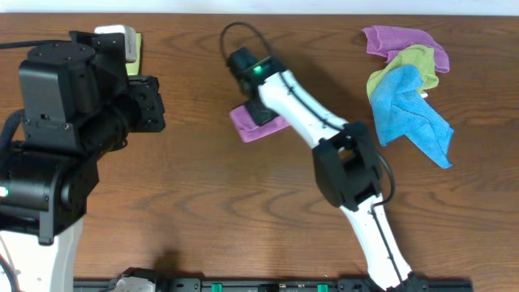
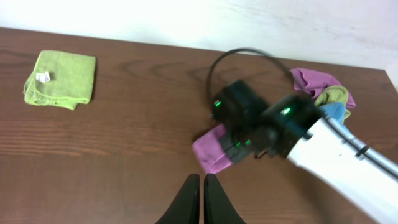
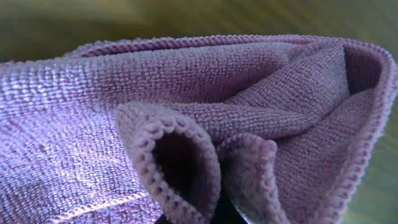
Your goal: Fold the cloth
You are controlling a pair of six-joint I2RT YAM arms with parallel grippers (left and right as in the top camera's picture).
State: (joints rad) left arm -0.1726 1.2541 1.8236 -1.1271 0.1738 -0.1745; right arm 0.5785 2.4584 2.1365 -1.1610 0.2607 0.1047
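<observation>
The cloth (image 3: 186,93) bunches against my lens, its nubbly purple folds pinched in my right gripper (image 1: 258,113) mid-table (image 1: 203,203); my arm (image 1: 308,113) hides part. My left gripper (image 2: 202,198) is pressed together, empty. A green cloth (image 2: 61,78) lies folded left, and a heap (image 1: 405,89) sits right.

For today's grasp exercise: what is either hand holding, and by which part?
The right hand grips the purple microfibre cloth by its bunched hemmed edges; the left hand holds nothing.
</observation>
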